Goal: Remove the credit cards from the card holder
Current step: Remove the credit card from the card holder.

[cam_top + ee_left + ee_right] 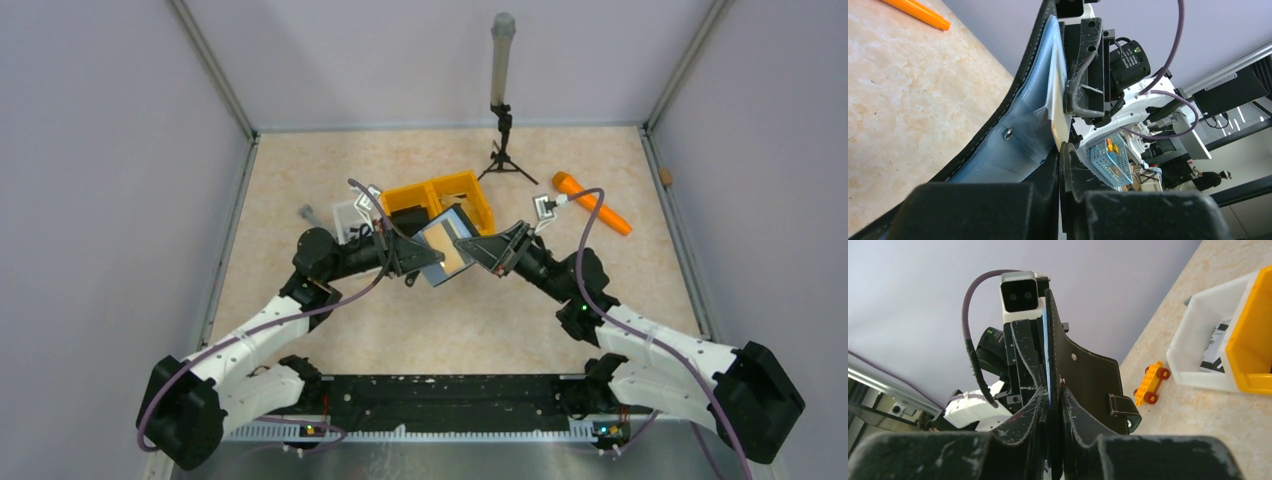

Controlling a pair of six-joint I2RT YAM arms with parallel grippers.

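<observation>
Before the yellow bin, the card is clamped by left hand and the card holder by right hand; if lining is pinched too, the white card is not freed.

Beige table (marbled) carries a yellow bin, white bin, orange flashlight and small tripod.

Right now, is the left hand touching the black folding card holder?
Touching. Left wrist view shows the left hand clamped on the card inside the black folding card holder.

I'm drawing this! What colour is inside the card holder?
Card holder lining: pale blue; best in left wrist view.
</observation>
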